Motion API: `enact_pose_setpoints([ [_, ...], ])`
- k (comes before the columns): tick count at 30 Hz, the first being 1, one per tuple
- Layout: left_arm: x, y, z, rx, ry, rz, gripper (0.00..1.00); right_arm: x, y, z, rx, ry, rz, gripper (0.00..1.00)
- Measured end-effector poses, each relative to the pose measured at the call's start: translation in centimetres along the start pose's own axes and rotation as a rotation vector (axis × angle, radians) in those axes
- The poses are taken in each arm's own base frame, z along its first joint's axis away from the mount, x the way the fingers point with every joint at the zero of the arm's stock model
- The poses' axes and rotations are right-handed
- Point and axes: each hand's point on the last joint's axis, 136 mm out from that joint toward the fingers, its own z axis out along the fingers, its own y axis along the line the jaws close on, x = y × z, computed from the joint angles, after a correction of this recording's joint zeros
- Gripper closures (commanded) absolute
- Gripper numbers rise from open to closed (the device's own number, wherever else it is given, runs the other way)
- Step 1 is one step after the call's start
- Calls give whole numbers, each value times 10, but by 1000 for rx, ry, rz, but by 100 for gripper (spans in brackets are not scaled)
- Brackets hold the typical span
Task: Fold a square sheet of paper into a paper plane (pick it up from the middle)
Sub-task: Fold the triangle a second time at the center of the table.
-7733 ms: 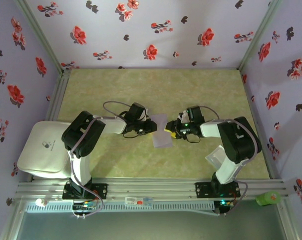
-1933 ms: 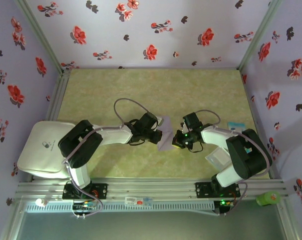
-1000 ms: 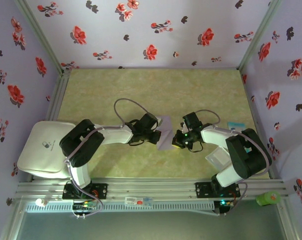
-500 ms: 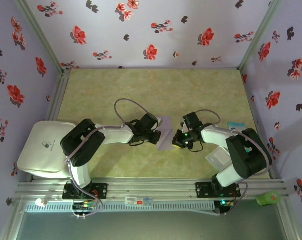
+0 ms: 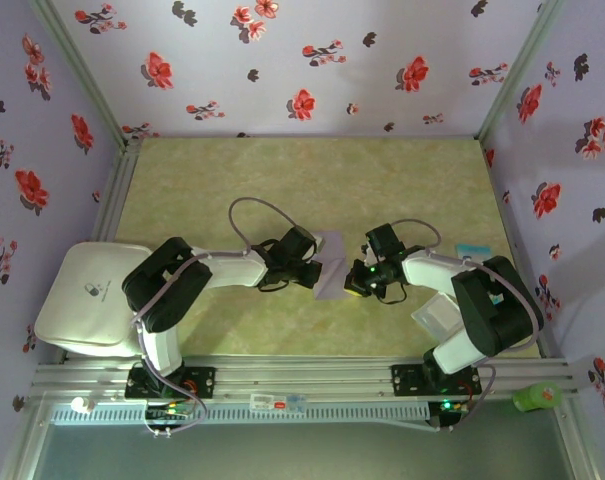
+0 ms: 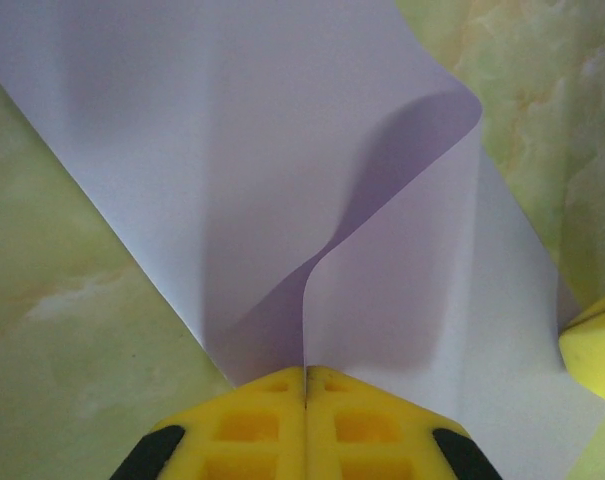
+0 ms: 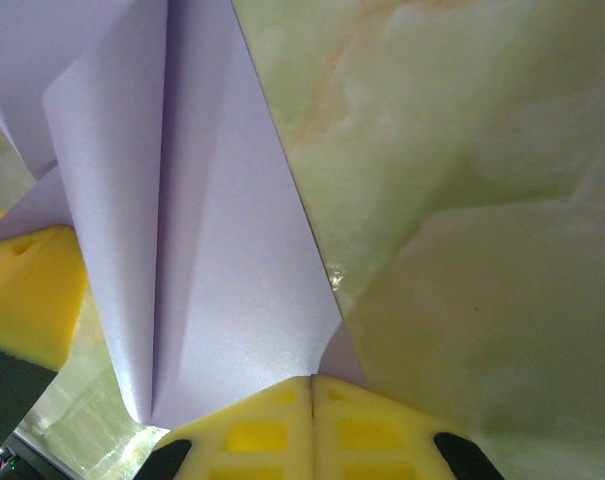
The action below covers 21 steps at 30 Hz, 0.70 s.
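Note:
The square sheet of paper (image 5: 330,270), pale lavender, is only partly folded, with a curled flap, and held between both grippers at mid-table. My left gripper (image 5: 316,270) is shut on its left side; in the left wrist view a curled edge of the sheet (image 6: 282,150) runs into the closed seam of the gripper (image 6: 305,375). My right gripper (image 5: 353,280) is shut on the right side; in the right wrist view the creased flap (image 7: 212,250) ends at the closed seam of the gripper (image 7: 312,382).
A light-blue card (image 5: 472,249) lies behind and partly under the right arm, with a translucent plastic square (image 5: 437,315) nearer its base. A white pad (image 5: 87,295) sits at the left table edge. Floral walls enclose the green table (image 5: 312,170).
Since the oldest frame both grippers have carried the paper slightly right and toward the near edge, and it looks narrower. Over the last second nothing has visibly moved.

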Motion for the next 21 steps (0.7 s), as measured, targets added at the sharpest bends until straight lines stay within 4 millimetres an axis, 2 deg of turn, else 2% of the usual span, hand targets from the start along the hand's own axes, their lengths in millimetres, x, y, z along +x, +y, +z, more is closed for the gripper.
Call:
enact_pose_setpoints([
  [10,-1,0,1,2,-3,0,94,0,1,1,-3,6,1,93],
  [18,0,0,1,1,-2,-1,95,-1,3,-1,-6,-3,3,84],
  [21,-1,0,1,2,-4,-1,95,-6,7,-6,-18,-37,15,84],
])
